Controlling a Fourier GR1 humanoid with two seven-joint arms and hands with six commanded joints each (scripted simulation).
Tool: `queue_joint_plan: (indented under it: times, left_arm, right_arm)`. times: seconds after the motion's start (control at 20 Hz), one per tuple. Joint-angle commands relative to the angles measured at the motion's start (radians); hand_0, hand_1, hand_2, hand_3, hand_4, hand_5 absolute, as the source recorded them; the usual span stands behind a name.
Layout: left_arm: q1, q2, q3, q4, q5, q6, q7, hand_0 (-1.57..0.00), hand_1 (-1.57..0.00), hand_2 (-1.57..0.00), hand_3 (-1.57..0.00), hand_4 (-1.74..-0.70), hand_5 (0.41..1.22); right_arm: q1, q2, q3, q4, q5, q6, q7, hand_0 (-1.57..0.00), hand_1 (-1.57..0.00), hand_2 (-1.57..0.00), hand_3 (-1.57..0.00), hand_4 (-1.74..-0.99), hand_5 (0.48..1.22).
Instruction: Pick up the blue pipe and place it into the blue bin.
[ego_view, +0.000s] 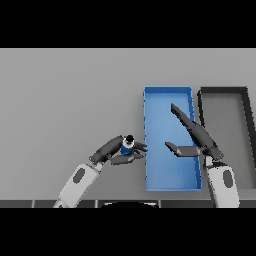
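- Head view, looking down on a grey table (65, 100).
- Left hand (119, 152) out to the left of the blue bin (149, 135), fingers curled round the blue pipe (127, 146).
- Pipe short and upright, dark at the top, tucked in the left hand, just beside the bin's left wall, outside it.
- Right hand (195, 137) over the blue bin, fingers straight, thumb out to the side, holding nothing.
- Dark bin (246, 125) just to the right of the blue one.
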Motion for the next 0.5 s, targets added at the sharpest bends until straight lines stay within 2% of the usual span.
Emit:
queue_joint_plan:
  times: [0.0, 0.1, 0.25, 0.45]
  left_arm:
    - [-0.001, -0.001, 0.006, 0.008, 0.0, -0.007, -0.007, -1.57, -1.57, -1.57, -1.57, -1.47, 1.221]
    - [0.01, 0.0, 0.015, -0.001, 0.0, -0.017, -0.016, -1.57, -1.57, -1.57, -1.57, -1.47, 1.221]
    - [0.016, -0.01, 0.014, 0.004, -0.023, -0.028, -0.024, -1.57, -1.57, -1.57, -1.57, -1.47, 1.221]
    - [0.008, -0.02, 0.036, -0.009, -0.028, -0.041, -0.004, -1.57, -1.57, -1.57, -1.57, -1.47, 1.221]
  right_arm:
    - [-0.019, -0.012, 0.024, -0.024, -0.003, 0.018, 0.033, 0.0, 0.0, -0.01, 0.0, -1.185, 0.554]
    - [-0.051, -0.044, 0.057, -0.088, -0.017, 0.048, 0.066, 0.0, 0.0, 0.0, 0.0, -1.205, 0.539]
    - [-0.098, -0.073, 0.096, -0.116, -0.068, 0.104, 0.119, 0.0, 0.0, 0.0, 0.0, -1.246, 0.526]
    - [-0.177, -0.044, 0.161, -0.108, -0.098, 0.12, 0.215, 0.0, 0.0, 0.0, 0.0, -1.239, 0.522]
